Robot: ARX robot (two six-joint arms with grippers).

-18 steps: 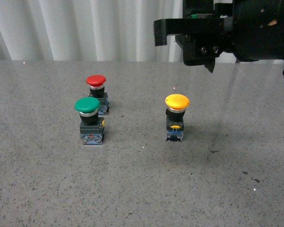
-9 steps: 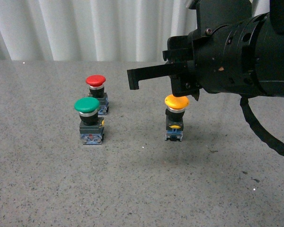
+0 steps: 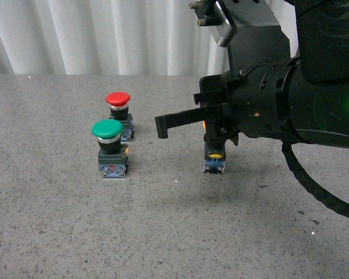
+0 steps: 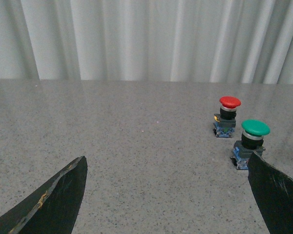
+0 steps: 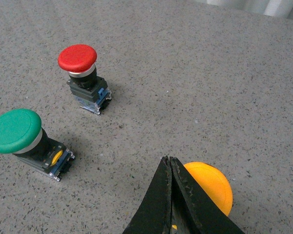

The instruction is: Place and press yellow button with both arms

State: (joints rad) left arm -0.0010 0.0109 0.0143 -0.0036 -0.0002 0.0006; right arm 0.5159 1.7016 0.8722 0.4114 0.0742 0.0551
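The yellow button (image 5: 210,187) stands upright near mid-worktop, further toward the right edge than the green button (image 3: 107,129) and red button (image 3: 117,99). It sits just under our right gripper (image 5: 169,162), whose fingers are pressed together, empty, level and aimed at the left edge. We cannot tell if they touch the cap. Our left gripper (image 4: 166,163) gapes wide, farther off.

Counter (image 3: 75,232): grey speckled stone look, fine grain, faint sheen. Caps of yellow button (image 5: 210,187), green button (image 3: 107,129) and red button (image 3: 117,99): smooth satin plastic. Right gripper (image 5: 169,163): matt black plastic. Curtain (image 3: 104,35): white cloth.
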